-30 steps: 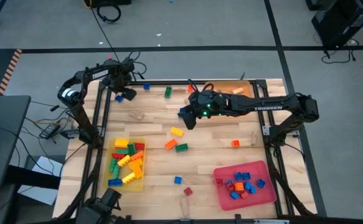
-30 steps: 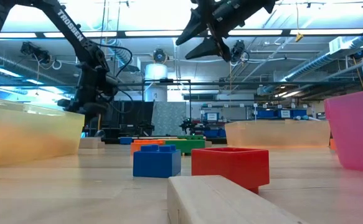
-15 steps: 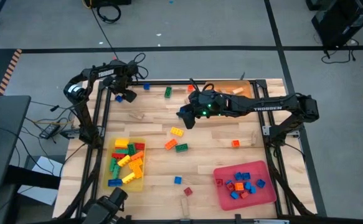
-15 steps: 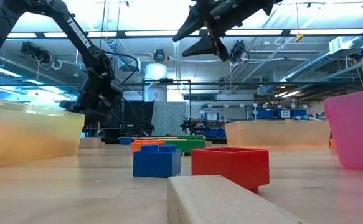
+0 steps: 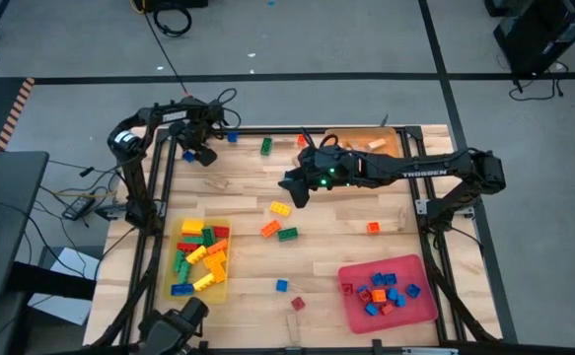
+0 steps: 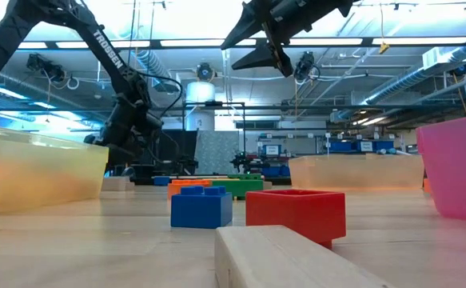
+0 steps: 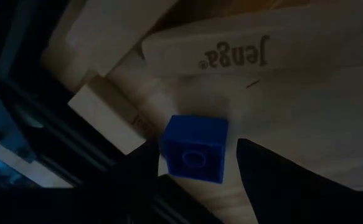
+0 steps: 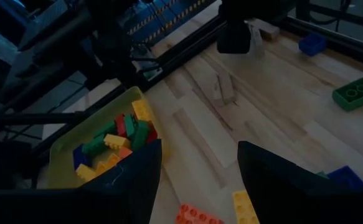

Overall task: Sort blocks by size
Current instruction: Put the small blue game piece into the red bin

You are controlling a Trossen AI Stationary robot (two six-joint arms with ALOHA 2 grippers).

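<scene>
I am holding my left gripper (image 7: 197, 163) over the far left table corner, fingers apart, the small blue block (image 7: 195, 148) lying squarely between them beside wooden pieces; my right gripper (image 5: 295, 187), open and empty, is hovering mid-table.

Dim wrist views, glaring ceiling lights

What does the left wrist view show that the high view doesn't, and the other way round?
Only the left wrist view: the printed Jenga lettering on a tan wooden block, and the left gripper open around a small blue brick.
Only the high view: the yellow tray, the red tray, loose bricks mid-table, and the right gripper hovering open.
Both: the left gripper at the table's far left corner.
</scene>
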